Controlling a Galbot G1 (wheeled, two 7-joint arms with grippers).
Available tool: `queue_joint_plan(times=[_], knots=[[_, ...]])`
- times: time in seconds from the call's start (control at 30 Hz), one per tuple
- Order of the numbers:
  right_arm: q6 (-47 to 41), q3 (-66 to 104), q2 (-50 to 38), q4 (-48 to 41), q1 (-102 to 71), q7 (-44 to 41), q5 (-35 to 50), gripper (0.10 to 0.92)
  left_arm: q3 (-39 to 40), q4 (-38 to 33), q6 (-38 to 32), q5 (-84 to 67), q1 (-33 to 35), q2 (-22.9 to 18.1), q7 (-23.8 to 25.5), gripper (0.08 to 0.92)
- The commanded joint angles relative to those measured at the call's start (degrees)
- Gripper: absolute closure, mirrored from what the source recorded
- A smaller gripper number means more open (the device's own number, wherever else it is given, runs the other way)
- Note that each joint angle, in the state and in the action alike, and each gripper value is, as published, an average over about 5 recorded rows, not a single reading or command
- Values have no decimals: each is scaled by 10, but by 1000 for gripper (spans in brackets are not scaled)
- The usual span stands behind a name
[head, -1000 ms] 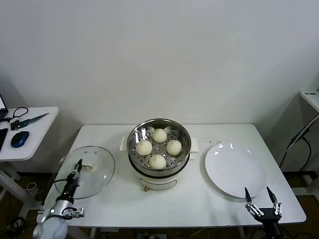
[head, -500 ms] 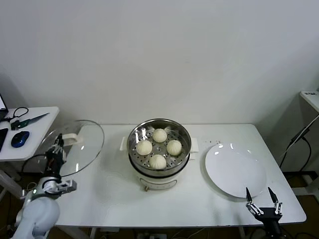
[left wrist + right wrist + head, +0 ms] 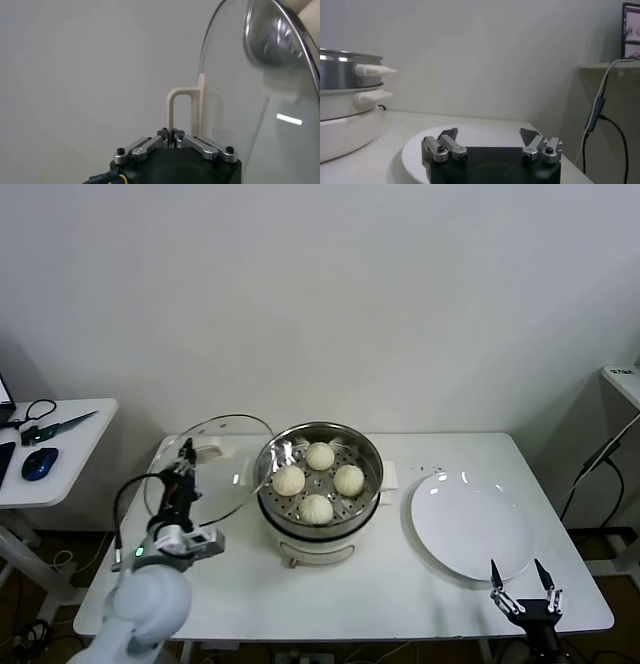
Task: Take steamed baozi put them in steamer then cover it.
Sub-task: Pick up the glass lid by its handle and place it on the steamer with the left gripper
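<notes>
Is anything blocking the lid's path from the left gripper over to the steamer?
Nothing visible does. The left gripper holds the cover tilted in the air just left of the steamer, whose open top holds only the four baozi, below its rim.

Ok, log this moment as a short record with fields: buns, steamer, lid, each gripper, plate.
baozi: four, all on the steamer's perforated tray
steamer: mid-table, uncovered
cover: held tilted in the air beside the steamer, on the robot's left
left gripper: shut on the cover's handle
right gripper: open, idle at the table's near edge
plate: white, nothing on it
</notes>
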Motion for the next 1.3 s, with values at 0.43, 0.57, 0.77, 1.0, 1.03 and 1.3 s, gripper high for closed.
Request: queue_joint_plan(times=[0.43,0.57,0.77,1.0,1.03,1.3], knots=[[23,-4,-11,-22,17,7,15,203,216,58,74,193,-130,-149,64,860],[26,-4,-11,-23,16,8,17,203,237,96,73,233,-139,-187,73,860],[29,-4,-11,-27,16,10,19,203,253,147,77,265,-150,-224,75,860],[31,-4,-9,-25,15,11,20,203,254,178,82,286,-148,-233,77,860],[31,-3,-8,-25,14,12,20,203,253,181,82,289,-147,-234,76,860],[32,1,-8,-22,11,13,21,203,248,202,81,307,-153,-240,68,860]])
